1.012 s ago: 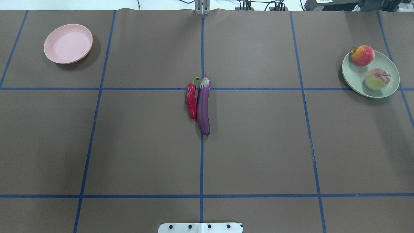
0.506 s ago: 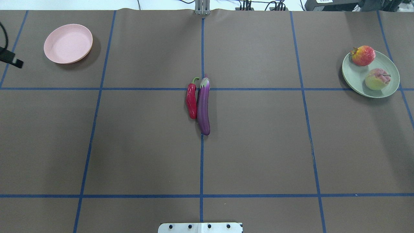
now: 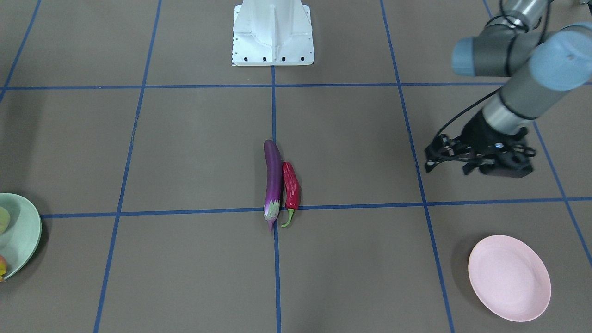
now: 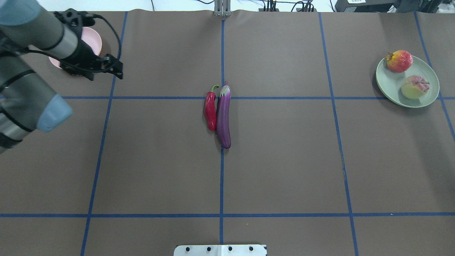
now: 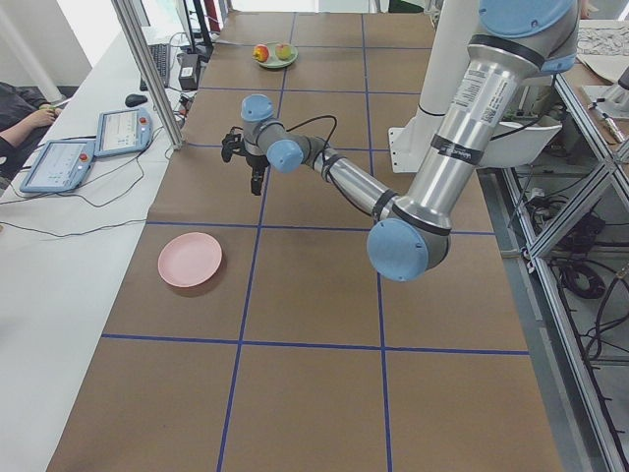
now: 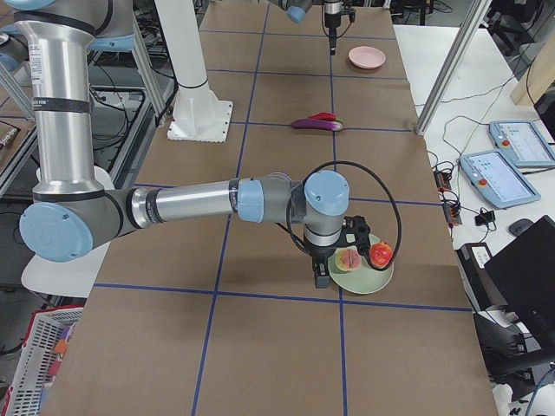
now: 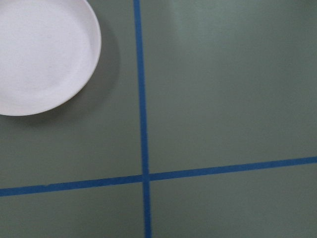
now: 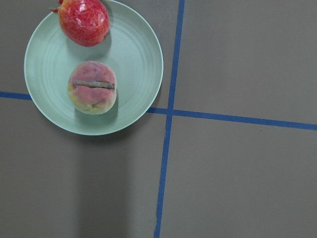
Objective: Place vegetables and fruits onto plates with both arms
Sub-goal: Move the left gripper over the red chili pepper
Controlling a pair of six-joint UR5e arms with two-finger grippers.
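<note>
The table (image 4: pixel 160 160) is covered with brown paper, and blue tape lines divide it into squares. In the middle, on the centre line, the purple eggplant (image 4: pixel 223 117) and the red chili (image 4: pixel 210 112) lie side by side and touch. The chili is on the robot's left, and both stems point away from the robot. Farther out on the left, the left gripper (image 4: pixel 106 73) hangs above the table near the pink plate (image 3: pixel 508 277). Its two fingers stand apart and hold nothing. On the far right is the green plate (image 4: pixel 391 83), with the peach (image 4: pixel 414 87) and the pomegranate (image 4: pixel 399 60) on it. The right gripper (image 6: pixel 320 276) shows only in the right side view, just beside this plate. Its jaws are open.
</note>
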